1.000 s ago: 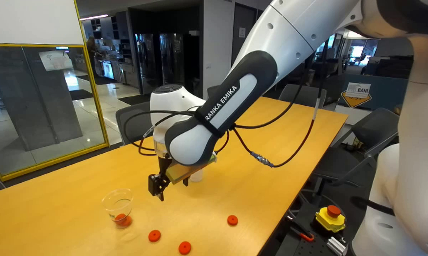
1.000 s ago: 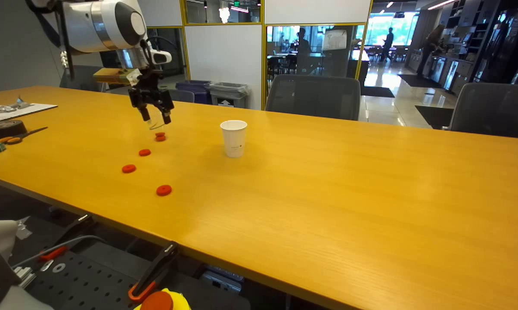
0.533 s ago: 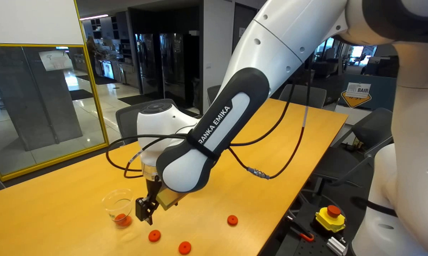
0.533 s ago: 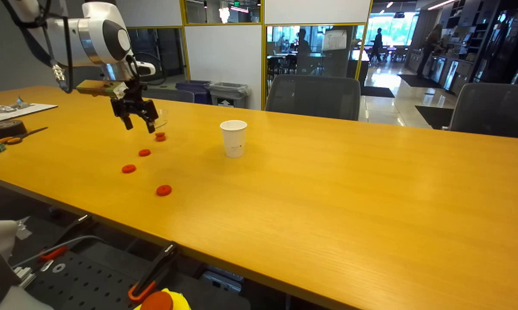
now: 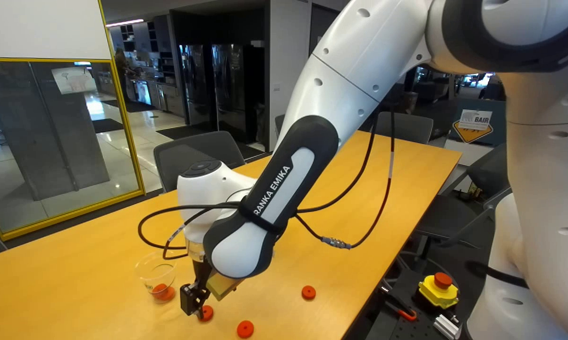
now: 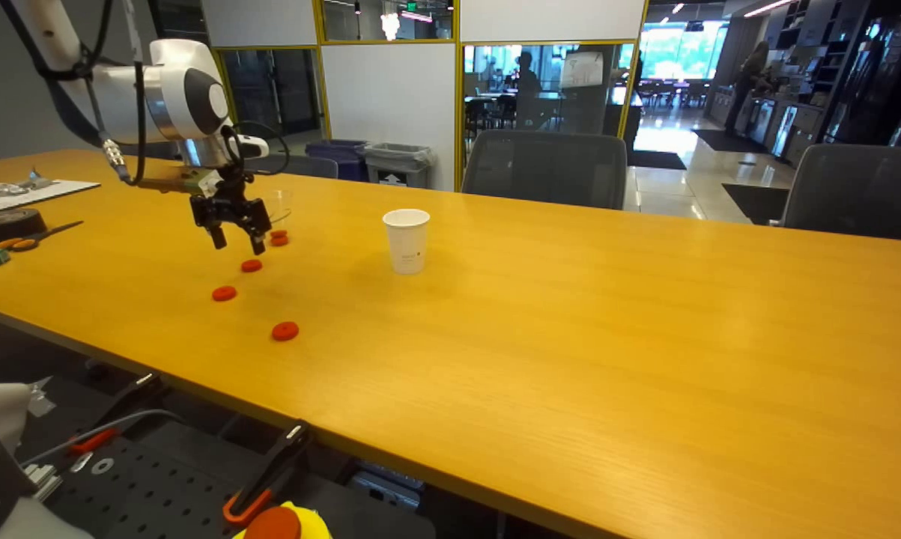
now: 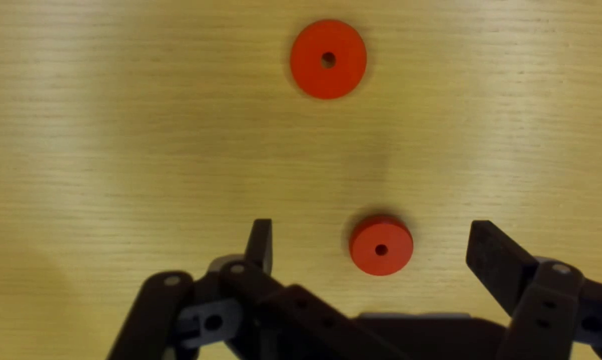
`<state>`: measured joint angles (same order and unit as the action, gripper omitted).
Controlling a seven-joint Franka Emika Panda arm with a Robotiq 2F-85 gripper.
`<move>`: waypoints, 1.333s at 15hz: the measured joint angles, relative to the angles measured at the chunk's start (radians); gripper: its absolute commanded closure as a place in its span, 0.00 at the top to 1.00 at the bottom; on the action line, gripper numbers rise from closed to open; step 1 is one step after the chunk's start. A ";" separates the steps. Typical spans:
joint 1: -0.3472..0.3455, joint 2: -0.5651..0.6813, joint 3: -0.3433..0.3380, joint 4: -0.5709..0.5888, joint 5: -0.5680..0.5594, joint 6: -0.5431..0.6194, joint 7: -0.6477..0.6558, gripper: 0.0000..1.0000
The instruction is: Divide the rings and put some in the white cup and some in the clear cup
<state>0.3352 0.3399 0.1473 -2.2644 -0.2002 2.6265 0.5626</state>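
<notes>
Three red rings (image 5: 308,292) lie flat and loose on the wooden table (image 6: 570,359); what look like two more show at the foot of the clear cup (image 5: 152,273), inside or against it I cannot tell. The white cup (image 6: 406,243) stands upright, apart from them. My gripper (image 6: 238,244) is spread wide, nothing in its grasp, poised above the table with one ring (image 7: 381,245) between its jaws as seen from the wrist. I assess that ring as light, rigid and not fragile, its smooth rim somewhat slippery. I recommend holding it low, square across the full diameter, since a high or off-centre pinch could tip it or shoot it free.
</notes>
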 measured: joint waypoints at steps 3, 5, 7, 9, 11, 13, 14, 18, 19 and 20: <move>0.001 0.036 -0.001 0.033 0.000 0.000 -0.011 1.00; 0.003 0.059 -0.002 0.061 0.000 0.000 -0.024 1.00; 0.003 0.083 -0.002 0.086 0.000 0.000 -0.038 1.00; 0.004 0.104 -0.003 0.108 0.001 0.000 -0.050 1.00; 0.004 0.124 -0.005 0.126 0.011 0.000 -0.065 1.00; 0.004 0.142 -0.007 0.139 0.024 0.000 -0.080 1.00; 0.004 0.149 -0.008 0.145 0.029 0.000 -0.085 1.00; 0.004 0.173 -0.015 0.160 0.051 -0.002 -0.100 1.00; 0.004 0.178 -0.018 0.163 0.058 -0.002 -0.103 1.00; 0.004 0.183 -0.021 0.165 0.063 -0.002 -0.107 1.00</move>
<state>0.3388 0.5227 0.1267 -2.0995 -0.1370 2.6243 0.4559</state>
